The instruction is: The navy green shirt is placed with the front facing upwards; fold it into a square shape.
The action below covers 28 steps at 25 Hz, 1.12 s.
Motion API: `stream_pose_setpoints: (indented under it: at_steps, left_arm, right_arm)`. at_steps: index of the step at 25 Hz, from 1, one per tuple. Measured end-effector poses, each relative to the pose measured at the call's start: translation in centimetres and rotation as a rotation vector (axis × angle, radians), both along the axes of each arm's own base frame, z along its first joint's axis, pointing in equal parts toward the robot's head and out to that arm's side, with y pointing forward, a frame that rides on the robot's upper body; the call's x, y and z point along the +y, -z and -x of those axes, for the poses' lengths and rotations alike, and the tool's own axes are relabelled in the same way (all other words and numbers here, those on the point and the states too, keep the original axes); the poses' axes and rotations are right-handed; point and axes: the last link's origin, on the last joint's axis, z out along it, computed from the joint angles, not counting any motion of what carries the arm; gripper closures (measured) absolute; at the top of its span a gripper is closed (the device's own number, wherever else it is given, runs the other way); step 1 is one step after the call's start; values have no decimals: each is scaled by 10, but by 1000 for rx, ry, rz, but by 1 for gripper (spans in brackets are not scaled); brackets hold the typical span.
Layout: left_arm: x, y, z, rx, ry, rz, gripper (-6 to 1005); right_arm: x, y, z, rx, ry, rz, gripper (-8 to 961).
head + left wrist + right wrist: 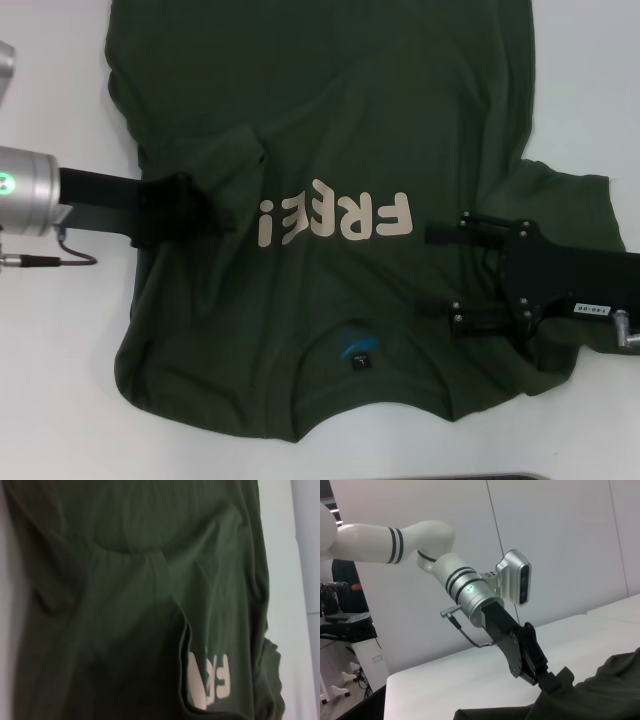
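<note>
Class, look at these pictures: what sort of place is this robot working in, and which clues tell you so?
Probably a robotics lab or test room. Clues: a bare white table holding only the navy green shirt, plain white wall panels, and equipment stands at the room's edge.

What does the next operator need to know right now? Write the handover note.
Left gripper: shut on a fold of the shirt, its left sleeve pulled in over the chest.
Right gripper: open, over the shirt beside the FREE print, holding nothing.
Shirt: spread front-up on the table, collar toward the robot.
Done: left-side fold begun.
Left: right side, then bottom, to make a square.
</note>
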Motion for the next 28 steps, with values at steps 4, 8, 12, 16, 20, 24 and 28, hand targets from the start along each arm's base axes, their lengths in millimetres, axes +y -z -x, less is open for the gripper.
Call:
stream_pose_setpoints:
  at_steps: [4, 8, 12, 16, 20, 24, 28]
  left_arm:
    - [-2, 9, -8, -17, 15, 19, 985]
    - [-5, 23, -18, -24, 38, 48, 982]
    - [-7, 31, -21, -16, 46, 80, 979]
    - [-9, 37, -23, -53, 39, 102, 977]
    - [-7, 36, -23, -99, 43, 64, 974]
    - [-8, 35, -23, -130, 52, 38, 923]
    - [-10, 35, -24, -134, 67, 50, 822]
  right_arm:
    - [0, 0, 0, -1, 0, -1, 71]
    - [1, 0, 0, -2, -1, -1, 71]
    - [1, 1, 0, -2, -1, -2, 71]
    - [1, 1, 0, -2, -1, -2, 71]
    - [0, 1, 0, -3, -1, -1, 71]
    - [-1, 1, -1, -2, 6, -1, 70]
    - [-2, 1, -1, -1, 9, 0, 70]
